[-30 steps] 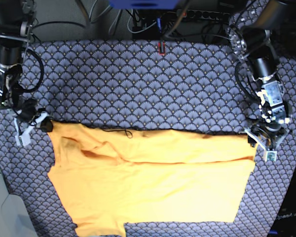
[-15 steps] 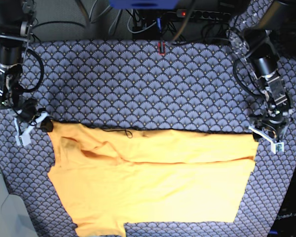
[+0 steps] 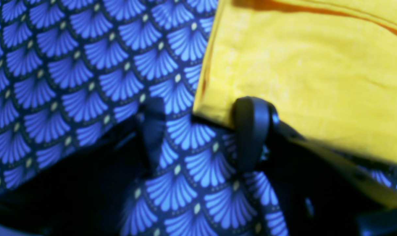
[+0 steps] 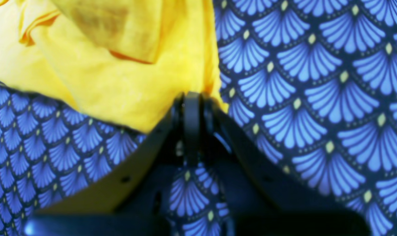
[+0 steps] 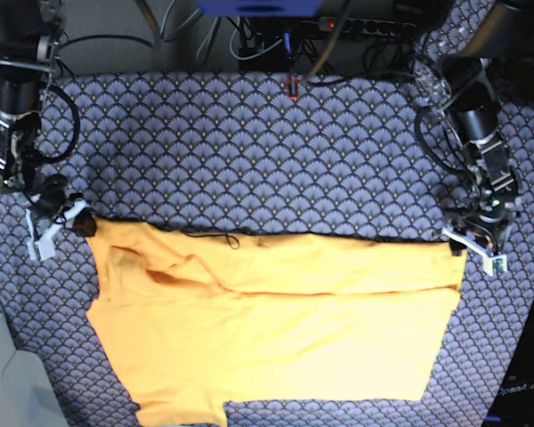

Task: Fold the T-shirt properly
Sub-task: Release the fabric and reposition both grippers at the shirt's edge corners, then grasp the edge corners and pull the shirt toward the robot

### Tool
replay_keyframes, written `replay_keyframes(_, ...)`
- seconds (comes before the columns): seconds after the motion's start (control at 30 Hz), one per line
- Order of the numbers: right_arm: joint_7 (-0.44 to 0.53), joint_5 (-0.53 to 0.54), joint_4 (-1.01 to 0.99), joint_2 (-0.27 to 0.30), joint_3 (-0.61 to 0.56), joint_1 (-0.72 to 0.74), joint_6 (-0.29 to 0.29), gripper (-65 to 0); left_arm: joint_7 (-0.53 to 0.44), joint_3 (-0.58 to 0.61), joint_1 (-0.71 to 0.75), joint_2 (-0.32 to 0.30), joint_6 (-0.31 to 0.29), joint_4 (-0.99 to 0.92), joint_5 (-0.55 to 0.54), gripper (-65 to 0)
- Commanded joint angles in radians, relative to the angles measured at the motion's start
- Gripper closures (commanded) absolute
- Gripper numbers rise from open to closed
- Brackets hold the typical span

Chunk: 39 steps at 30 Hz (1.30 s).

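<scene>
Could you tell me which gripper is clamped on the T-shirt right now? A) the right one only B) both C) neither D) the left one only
A: the right gripper is shut on a corner of the T-shirt, while the left gripper stands open with only one finger against the cloth edge.

One bit of lettering only: pale print reading roughly "OpenArm" (image 5: 516, 389) on the dark edge just off the patterned surface's (image 5: 249, 151) corner, cut off by the frame. Nothing else legible anywhere.
</scene>
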Motion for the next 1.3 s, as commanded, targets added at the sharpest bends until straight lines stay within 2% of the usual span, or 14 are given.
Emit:
replay_keyframes(0.0,-0.043,-0.021,0.005,0.012,-0.003,0.005,0.004,-0.1,0.004,0.003,-0.023,-0.006,-0.004,0.009,0.006,-33.5)
replay_keyframes(0.17,-0.043,-0.021,0.005,0.012,-0.003,-0.009,0.004,0.0,0.006,0.005,-0.041,-0.006,-0.004,0.005,0.006,-33.0)
replay_keyframes(0.2,-0.043,-0.021,0.007,0.012,-0.003,-0.012,0.004,0.0,0.006,0.005,-0.041,-0.004,-0.005,0.005,0.006,-31.3)
replay_keyframes(0.27,-0.043,-0.021,0.008,0.012,-0.003,-0.016,0.004,0.0,0.007,0.006,-0.041,0.007,-0.005,0.005,0.006,-22.1)
replay_keyframes(0.37,-0.043,-0.021,0.008,0.014,-0.003,-0.03,0.004,0.0,0.015,0.006,-0.043,0.013,-0.005,0.005,0.014,-3.3)
replay_keyframes(0.4,-0.041,-0.021,0.01,0.014,-0.003,-0.036,0.004,0.0,0.016,0.008,-0.043,0.014,-0.005,0.005,0.015,0.0)
replay_keyframes(0.6,-0.041,-0.021,0.059,0.014,0.005,-0.081,0.004,0.0,0.035,0.008,-0.033,0.014,-0.011,0.017,0.015,0.0)
replay_keyframes(0.7,-0.049,-0.021,0.2,0.014,0.007,-0.161,0.004,0.0,0.085,0.005,-0.017,0.005,-0.016,0.025,0.009,0.0)
replay_keyframes(0.87,-0.051,-0.018,0.389,0.011,0.007,-0.265,0.004,0.0,0.095,0.001,0.037,0.011,-0.018,0.106,0.008,0.0)
replay_keyframes(1.13,-0.052,-0.017,0.426,0.009,0.008,-0.305,0.004,0.0,0.221,0.003,0.132,0.014,-0.019,0.321,0.006,0.0)
replay_keyframes(1.27,-0.066,-0.018,0.426,0.009,0.074,-0.326,0.004,0.0,0.251,0.006,0.172,0.007,-0.019,0.37,0.006,0.0)
